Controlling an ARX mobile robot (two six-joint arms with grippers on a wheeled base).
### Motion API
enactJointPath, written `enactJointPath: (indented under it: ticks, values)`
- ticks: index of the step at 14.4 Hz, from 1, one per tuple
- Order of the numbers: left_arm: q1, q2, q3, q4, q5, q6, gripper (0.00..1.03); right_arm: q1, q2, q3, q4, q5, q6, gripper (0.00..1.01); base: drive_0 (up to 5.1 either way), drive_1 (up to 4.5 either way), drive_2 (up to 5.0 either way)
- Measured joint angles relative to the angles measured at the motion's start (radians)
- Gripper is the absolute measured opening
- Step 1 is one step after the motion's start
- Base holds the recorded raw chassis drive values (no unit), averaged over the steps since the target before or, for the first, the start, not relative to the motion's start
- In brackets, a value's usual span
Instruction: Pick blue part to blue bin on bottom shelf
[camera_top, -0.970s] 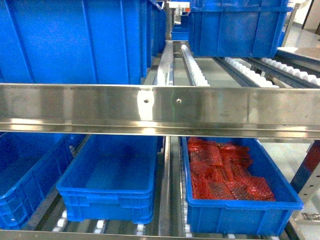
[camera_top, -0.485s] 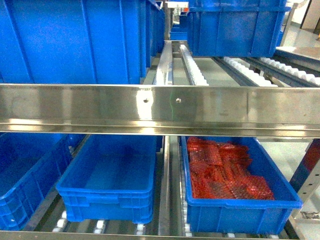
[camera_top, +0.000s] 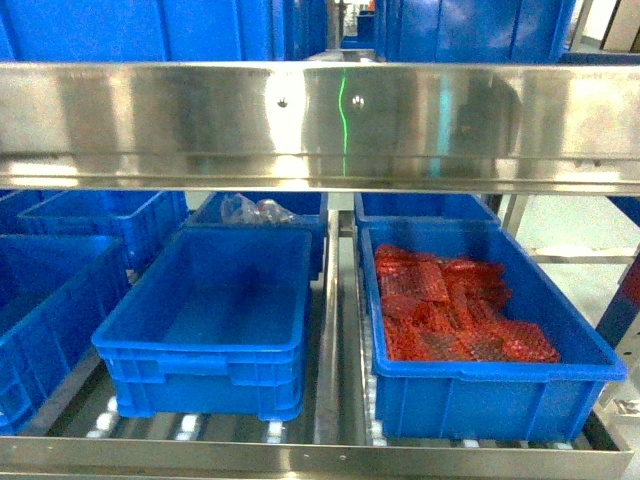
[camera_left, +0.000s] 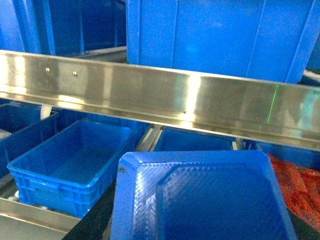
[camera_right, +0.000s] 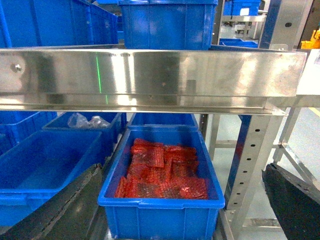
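Blue and gridded, the blue part (camera_left: 200, 195) fills the lower left-wrist view, gripped in the left tool (camera_left: 202, 222). One of that tool's dark fingers (camera_left: 95, 220) shows at the part's left edge, and a sliver of the other shows at its right.

Beyond this tool and lower to its left sits the blue bin (camera_left: 55, 175), with nothing inside it that can be seen. It stands on the bottom shelf (camera_top: 300, 457), behind the shiny front lip. The steel rail of the upper shelf (camera_left: 150, 95) runs across above and ahead of the tool.

The right tool (camera_right: 182, 170) hangs with its jaws spread wide and nothing between them. Straight ahead of it and below is the other crate (camera_right: 160, 217), filled with red bubble-wrap packets (camera_right: 160, 172). The blue bin is off to this tool's left, just beside that crate, with a steel divider rail (camera_top: 328, 340) between them.

Neither tool shows in the head view.
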Motion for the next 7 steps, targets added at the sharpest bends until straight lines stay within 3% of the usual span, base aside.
enactJointPath:
  ticks: [7]
  values:
    - [0.000,0.000,0.000,0.000,0.000,0.000,0.43,0.000,0.000,0.000,0.000,0.000,0.001,0.98,0.0,0.00,0.0]
